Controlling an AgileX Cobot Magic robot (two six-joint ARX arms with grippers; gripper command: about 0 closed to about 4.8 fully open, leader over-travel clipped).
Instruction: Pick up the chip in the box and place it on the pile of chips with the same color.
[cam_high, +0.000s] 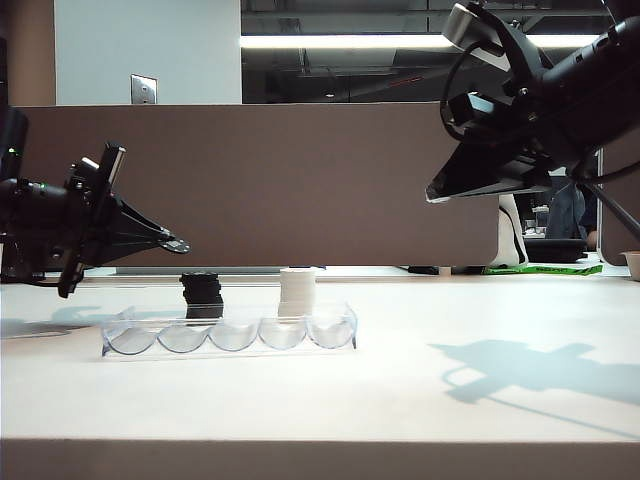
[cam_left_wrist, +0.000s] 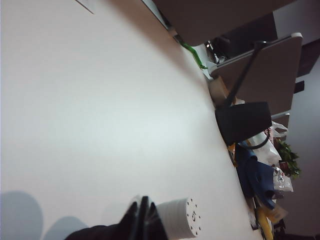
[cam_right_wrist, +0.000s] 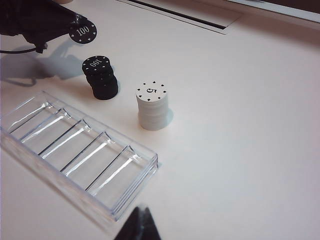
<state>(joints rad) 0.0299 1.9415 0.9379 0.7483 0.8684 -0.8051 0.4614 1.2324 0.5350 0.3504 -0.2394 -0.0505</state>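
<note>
I keep the left gripper (cam_right_wrist: 75, 31) clenched on the chip (cam_right_wrist: 83, 32), centring it above the pile of chips (cam_right_wrist: 101, 77) before releasing, while the right gripper (cam_right_wrist: 141, 220) hangs closed to the right of the box (cam_right_wrist: 75, 150).

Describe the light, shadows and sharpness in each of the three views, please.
Exterior view: a bright ceiling strip backlights the scene, the right arm casts a hard shadow on the table, and the clear box glints. Left wrist view: soft glare on the tabletop, the left end effector dark and blurred. Right wrist view: sharp, even light; the black chip reads clearly.
</note>
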